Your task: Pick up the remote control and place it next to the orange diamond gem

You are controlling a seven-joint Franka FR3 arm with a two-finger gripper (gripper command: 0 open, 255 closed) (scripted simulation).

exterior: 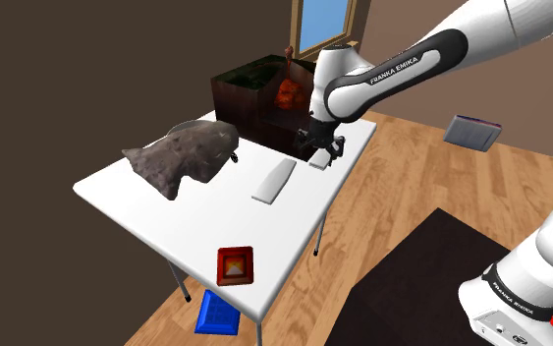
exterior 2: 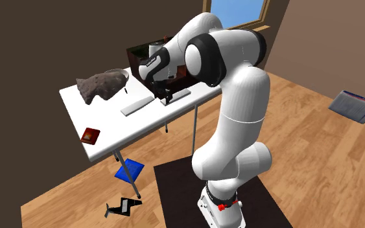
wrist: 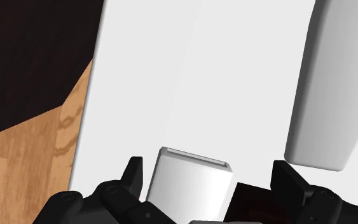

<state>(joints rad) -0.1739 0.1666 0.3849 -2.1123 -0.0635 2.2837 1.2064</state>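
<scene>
"Two white slabs on that white desk [exterior: 166, 221]. Which is the remote?"

"I take it to be the shorter white rectangular slab [wrist: 190, 188], since the black two-finger tool [wrist: 209, 172] is down over it. It lies at the end of the desk by the dark cabinet [exterior: 249, 98], not far from the edge on the shoulder view's right. The longer white bar [exterior: 274, 180] lies just beside it, further in."

"Has it got hold?"

"Not from what I can see. The fingers stand apart on either side of the slab, with a gap showing at one of them. So the tool is released, and the slab lies flat on the desk."

"And the gem?"

"The orange faceted gem with the red square rim [exterior: 235, 265] sits well apart, near the opposite corner and close to the edge."

"What could spoil it?"

"The slab is low and flat. If the fingers close too high or off-centre, I'd expect them to ride over it or twist it. A shove could send it off onto the wooden floor [wrist: 31, 172]. The white bar also lies between here and the gem, so a low carry might clip it. And there's little room at the gem, so a careless set-down could knock the gem over the edge."
</scene>
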